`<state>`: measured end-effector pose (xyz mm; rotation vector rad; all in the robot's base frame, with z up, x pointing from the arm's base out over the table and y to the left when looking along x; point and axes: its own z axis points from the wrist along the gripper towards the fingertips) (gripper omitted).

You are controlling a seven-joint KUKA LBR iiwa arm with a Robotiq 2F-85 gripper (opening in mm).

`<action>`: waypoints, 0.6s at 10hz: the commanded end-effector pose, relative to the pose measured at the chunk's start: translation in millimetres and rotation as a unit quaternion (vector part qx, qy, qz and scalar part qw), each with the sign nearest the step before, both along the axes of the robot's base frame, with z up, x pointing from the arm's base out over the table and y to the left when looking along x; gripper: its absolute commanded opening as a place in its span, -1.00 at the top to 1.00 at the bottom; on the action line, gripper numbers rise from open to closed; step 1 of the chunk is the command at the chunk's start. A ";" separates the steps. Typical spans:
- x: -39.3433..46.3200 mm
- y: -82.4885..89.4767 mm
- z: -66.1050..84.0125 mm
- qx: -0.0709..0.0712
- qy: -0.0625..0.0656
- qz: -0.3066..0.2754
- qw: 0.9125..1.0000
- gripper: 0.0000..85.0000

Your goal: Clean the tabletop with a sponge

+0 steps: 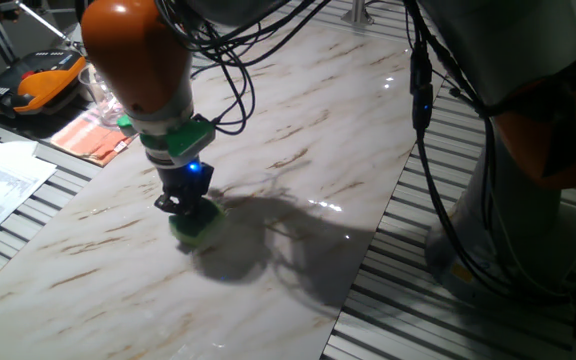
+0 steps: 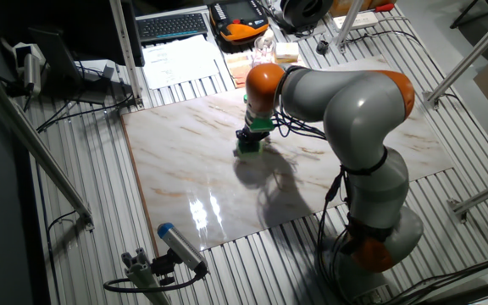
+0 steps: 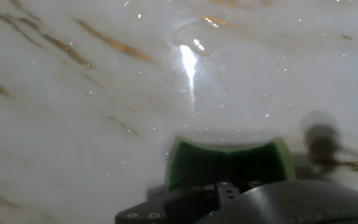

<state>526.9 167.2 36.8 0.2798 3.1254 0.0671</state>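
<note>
Well — hand [image 1: 190, 213] grips sponge [image 1: 196, 224] on tabletop [image 1: 298, 130] — no readable writing.

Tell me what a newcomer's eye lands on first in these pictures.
The big orange-and-grey arm bends over the white marble tabletop, throwing a dark shadow across it. Under its gripper, the small green sponge is pinched between the fingers over the slab near the middle. Beyond the slab's far edge lies an orange striped cloth.

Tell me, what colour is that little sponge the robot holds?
Green, the sponge shows a paler green rim; clearest in the hand view.
</note>
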 end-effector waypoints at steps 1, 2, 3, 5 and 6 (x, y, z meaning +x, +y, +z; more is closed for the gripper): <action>0.2 0.4 -0.3 0.001 0.000 -0.001 1.000 1.00; -0.2 1.2 -1.1 0.002 -0.005 -0.004 1.000 1.00; -0.9 3.1 -4.3 0.000 -0.014 -0.011 1.000 1.00; 11.3 -4.0 -3.0 0.000 -0.015 -0.009 1.000 1.00; 19.4 -10.2 0.3 0.000 -0.014 -0.006 1.000 1.00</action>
